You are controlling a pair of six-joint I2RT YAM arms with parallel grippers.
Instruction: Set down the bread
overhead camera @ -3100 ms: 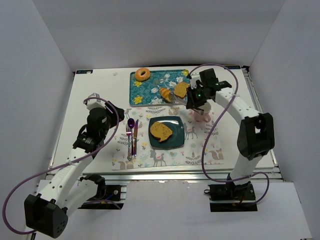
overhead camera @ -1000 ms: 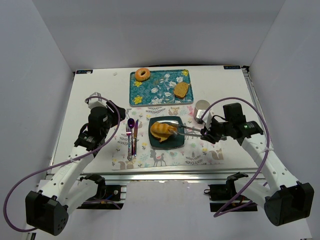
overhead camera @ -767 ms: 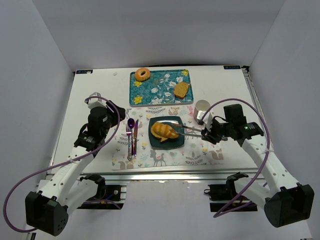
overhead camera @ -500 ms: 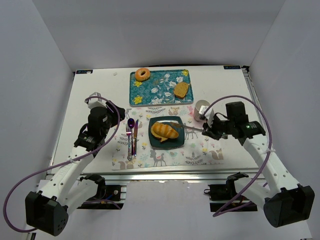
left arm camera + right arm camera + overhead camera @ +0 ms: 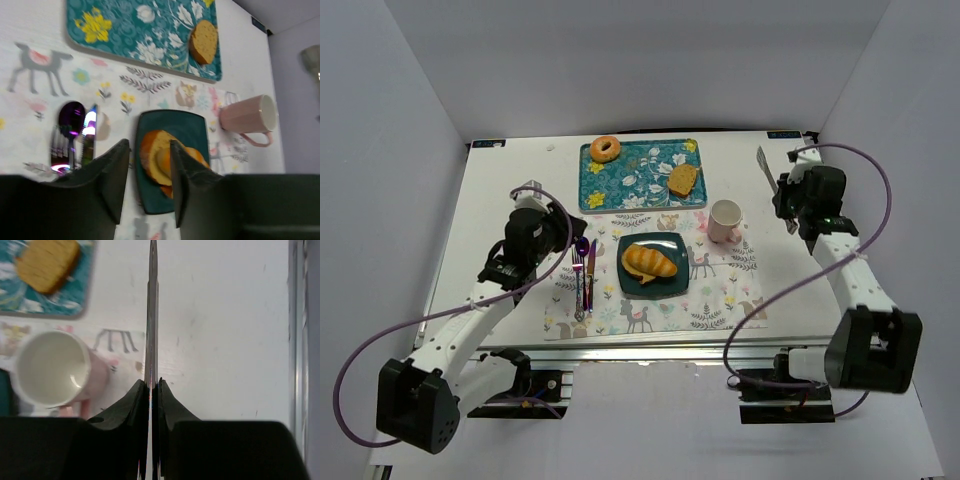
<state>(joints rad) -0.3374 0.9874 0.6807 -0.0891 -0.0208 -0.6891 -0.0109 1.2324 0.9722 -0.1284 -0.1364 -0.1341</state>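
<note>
Right pincer (image 5: 151, 382) clamped on edge-on metal tool (image 5: 152, 300), left pincer (image 5: 148, 145) apart, its fingers (image 5: 112, 175) half-hiding bread (image 5: 155, 162)

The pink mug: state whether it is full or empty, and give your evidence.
Empty. The right wrist view looks down into the pink mug; its white inside is bare to the bottom.

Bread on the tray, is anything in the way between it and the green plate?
Nothing visible stands between the bread and the plate; only flat placemat lies there. The pink mug sits off to the right. The plate already holds other bread.
</note>
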